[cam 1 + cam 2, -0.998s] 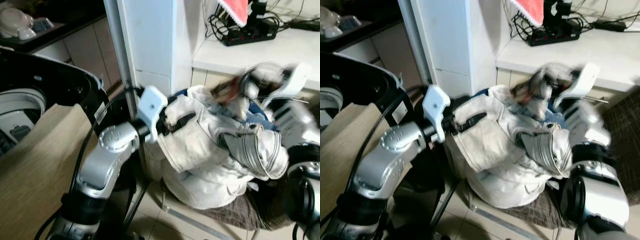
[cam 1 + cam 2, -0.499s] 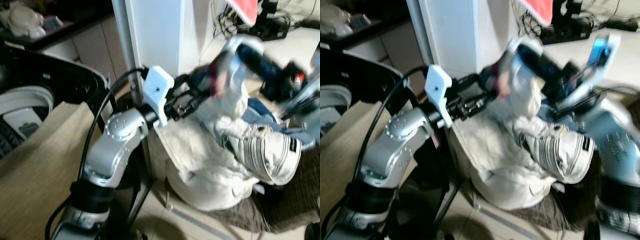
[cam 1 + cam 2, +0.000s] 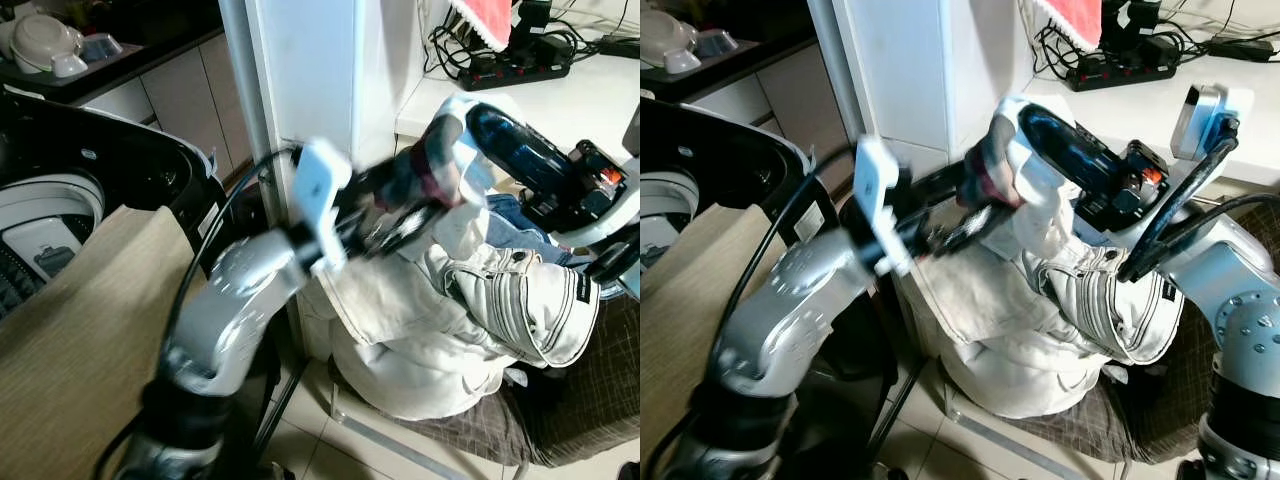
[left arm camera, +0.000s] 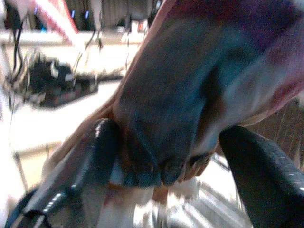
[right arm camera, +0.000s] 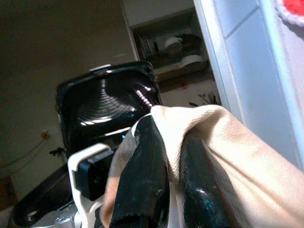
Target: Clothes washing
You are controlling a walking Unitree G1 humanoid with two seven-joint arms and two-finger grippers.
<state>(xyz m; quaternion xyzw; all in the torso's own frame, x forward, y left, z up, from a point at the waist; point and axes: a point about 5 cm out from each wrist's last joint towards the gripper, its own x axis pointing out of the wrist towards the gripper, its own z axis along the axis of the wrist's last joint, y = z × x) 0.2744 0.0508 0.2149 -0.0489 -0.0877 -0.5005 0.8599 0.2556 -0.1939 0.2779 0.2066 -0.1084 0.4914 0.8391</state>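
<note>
Item: white garment, top of the laundry pile on a chair beside the white counter.

Right gripper: fingers pinched on a cream fold, raising it.

Left gripper: fingers astride a darker, reddish-blue fold, wide open; blurred.

Destination, judged: open washing machine, far left.

Obscured: pile's underside, chair's frame.

A home's kitchen-laundry corner: an open top-loading washing machine stands beside cream cabinets whose dark counter holds dishes. Clothes are heaped on a chair, and a power strip lies on a white countertop.
</note>
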